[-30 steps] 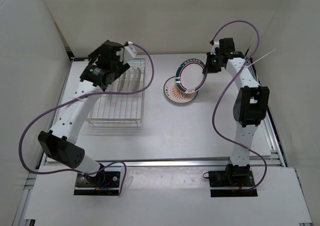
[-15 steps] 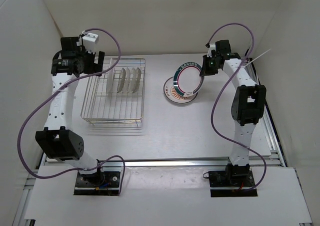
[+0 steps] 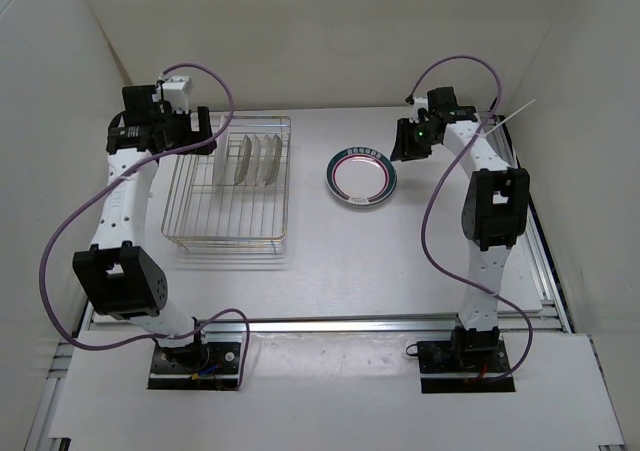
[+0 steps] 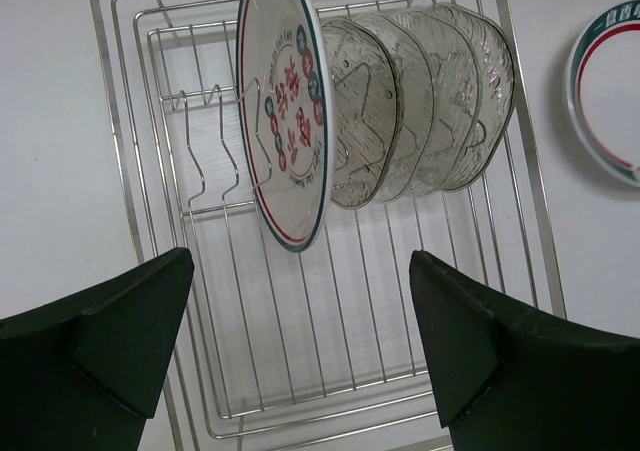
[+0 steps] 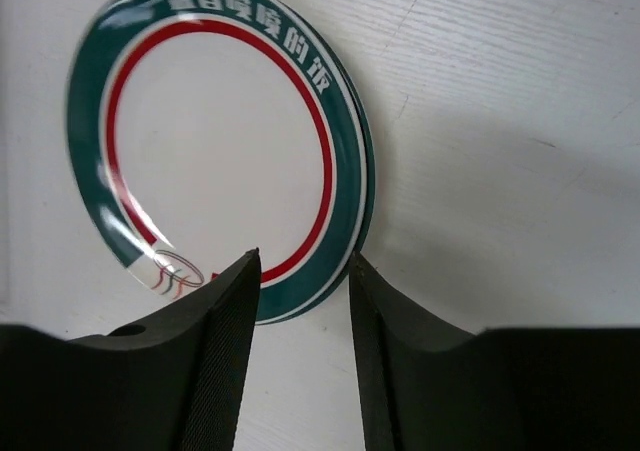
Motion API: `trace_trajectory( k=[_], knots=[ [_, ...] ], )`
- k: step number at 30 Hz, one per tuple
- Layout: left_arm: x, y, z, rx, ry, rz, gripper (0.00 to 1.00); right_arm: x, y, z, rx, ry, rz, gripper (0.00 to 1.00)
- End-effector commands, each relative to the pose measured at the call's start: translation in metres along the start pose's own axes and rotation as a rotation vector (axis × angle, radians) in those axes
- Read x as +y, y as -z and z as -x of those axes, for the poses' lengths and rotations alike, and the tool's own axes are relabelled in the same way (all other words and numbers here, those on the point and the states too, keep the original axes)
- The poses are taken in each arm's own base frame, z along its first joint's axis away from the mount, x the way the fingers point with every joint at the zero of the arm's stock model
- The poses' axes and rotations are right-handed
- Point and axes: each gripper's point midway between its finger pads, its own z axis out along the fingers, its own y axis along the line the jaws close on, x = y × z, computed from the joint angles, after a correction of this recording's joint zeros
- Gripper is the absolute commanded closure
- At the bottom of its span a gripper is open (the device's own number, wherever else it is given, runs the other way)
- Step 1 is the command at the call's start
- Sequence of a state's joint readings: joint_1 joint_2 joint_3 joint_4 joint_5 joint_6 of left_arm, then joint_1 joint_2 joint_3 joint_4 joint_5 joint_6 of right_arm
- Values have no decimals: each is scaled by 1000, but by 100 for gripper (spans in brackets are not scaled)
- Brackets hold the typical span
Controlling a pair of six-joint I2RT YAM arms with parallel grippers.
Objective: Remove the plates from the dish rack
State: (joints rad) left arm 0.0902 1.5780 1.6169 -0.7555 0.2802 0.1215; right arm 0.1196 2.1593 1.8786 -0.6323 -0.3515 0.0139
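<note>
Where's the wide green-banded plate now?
In the top view the green-banded plate lies on another plate on the table, right of the dish rack, just left of the right claw.

White table (image 3: 330, 261), faint streaks in the right wrist view. White enclosure walls (image 3: 330, 41) left, back, right. Aluminium rail (image 3: 330, 324) along near edge, white panel (image 3: 330, 391) in front.
</note>
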Motion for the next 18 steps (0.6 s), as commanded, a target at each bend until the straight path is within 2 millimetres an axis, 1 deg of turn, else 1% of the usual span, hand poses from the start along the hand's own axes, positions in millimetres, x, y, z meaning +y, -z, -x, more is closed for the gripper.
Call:
trace_trajectory(
  k=[1, 2, 3, 4, 5, 6, 8, 9, 10, 11, 12, 13, 14, 15, 16, 17, 18],
  knots=[
    [-4, 19, 16, -82, 8, -23, 0, 8, 1, -2, 2, 19, 33, 55],
    [-4, 22, 20, -99, 3, -21, 0, 9, 5, 1, -8, 24, 33, 55],
    [-4, 20, 16, -89, 6, -22, 0, 11, 8, 3, -17, 27, 33, 50],
    [-6, 20, 20, -102, 1, -36, 0, 13, 14, 5, -25, 31, 33, 46],
    [-8, 18, 16, -94, 4, -46, 0, 15, 18, 8, -35, 36, 33, 42],
    [-7, 16, 15, -97, 3, -46, 1, 16, 20, 6, -35, 36, 33, 31],
    [-8, 12, 16, -98, 2, -58, 1, 21, 32, 11, -57, 57, 33, 30],
    [-3, 8, 12, -92, 10, -51, 1, 22, 35, 7, -49, 53, 33, 30],
    [-8, 8, 13, -95, 9, -78, 3, 25, 42, 12, -65, 60, 33, 29],
    [-7, 2, 9, -80, 23, -81, 3, 26, 44, 8, -57, 67, 33, 29],
    [-4, -2, 11, -84, 27, -88, 3, 27, 47, 11, -66, 71, 33, 29],
    [-5, -4, 12, -84, 36, -99, 3, 31, 53, 11, -69, 82, 42, 29],
    [-6, -8, 10, -75, 40, -111, 5, 31, 53, 9, -60, 78, 42, 29],
    [-6, -16, 7, -63, 45, -123, 7, 33, 57, 11, -70, 92, 41, 29],
    [-5, -18, 12, -74, 51, -123, 7, 33, 57, 11, -70, 92, 41, 29],
    [-9, -23, 9, -61, 49, -132, 9, 33, 58, 6, -50, 82, 42, 29],
    [-7, -30, 9, -58, 60, -133, 11, 32, 58, 6, -50, 91, 41, 29]
  ],
)
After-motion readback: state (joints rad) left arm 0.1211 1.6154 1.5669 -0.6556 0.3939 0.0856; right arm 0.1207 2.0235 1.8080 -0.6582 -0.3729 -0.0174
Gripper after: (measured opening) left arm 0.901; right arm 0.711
